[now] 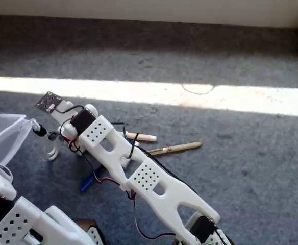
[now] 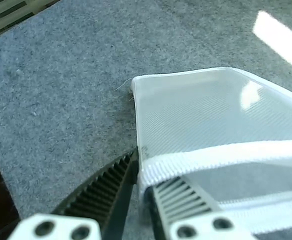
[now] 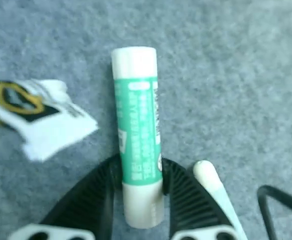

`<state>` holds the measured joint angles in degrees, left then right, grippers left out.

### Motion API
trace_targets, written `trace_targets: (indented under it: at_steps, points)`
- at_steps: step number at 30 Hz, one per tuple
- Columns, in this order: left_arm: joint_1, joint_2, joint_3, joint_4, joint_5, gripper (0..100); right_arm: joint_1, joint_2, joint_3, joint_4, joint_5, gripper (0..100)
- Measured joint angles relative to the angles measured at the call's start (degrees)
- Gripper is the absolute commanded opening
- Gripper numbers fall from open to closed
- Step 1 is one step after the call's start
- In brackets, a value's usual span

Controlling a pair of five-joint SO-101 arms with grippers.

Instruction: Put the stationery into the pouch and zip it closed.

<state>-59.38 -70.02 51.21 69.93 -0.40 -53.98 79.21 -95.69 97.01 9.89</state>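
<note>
Right gripper [image 3: 140, 167] pinches a green-labelled glue stick [image 3: 136, 125]; print illegible. A black-and-yellow-marked wrapper [image 3: 41, 115] lies near one finger. Left gripper [image 2: 141, 176] pinches the pouch [image 2: 211, 115] at its rim.

A sunny room indoors
The tabletop [image 1: 251, 163] is soft and grey; a stripe of sunlight [image 1: 139, 92] crosses it.

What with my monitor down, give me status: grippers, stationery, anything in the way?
Left gripper shut on pouch edge. Right gripper shut on green glue stick. Cream pen, tan pen, blue pen loose on grey mat; nothing seen blocking.
</note>
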Motion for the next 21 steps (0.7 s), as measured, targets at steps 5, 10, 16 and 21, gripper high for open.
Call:
trace_targets:
  at_steps: [5,10,16,21]
  points:
    - [1.23,0.35,0.0,0.0,0.0,1,2.99,-1.67,0.09,1.41,0.0,1.5]
    - [1.23,0.35,0.0,0.0,0.0,1,7.03,-5.89,0.09,2.81,0.0,1.5]
    - [1.23,0.35,0.0,-0.53,0.0,1,13.19,-10.55,0.09,3.08,-3.52,1.5]
    - [2.64,0.44,0.0,-0.97,0.18,1,17.23,-14.24,0.09,3.08,-3.69,1.5]
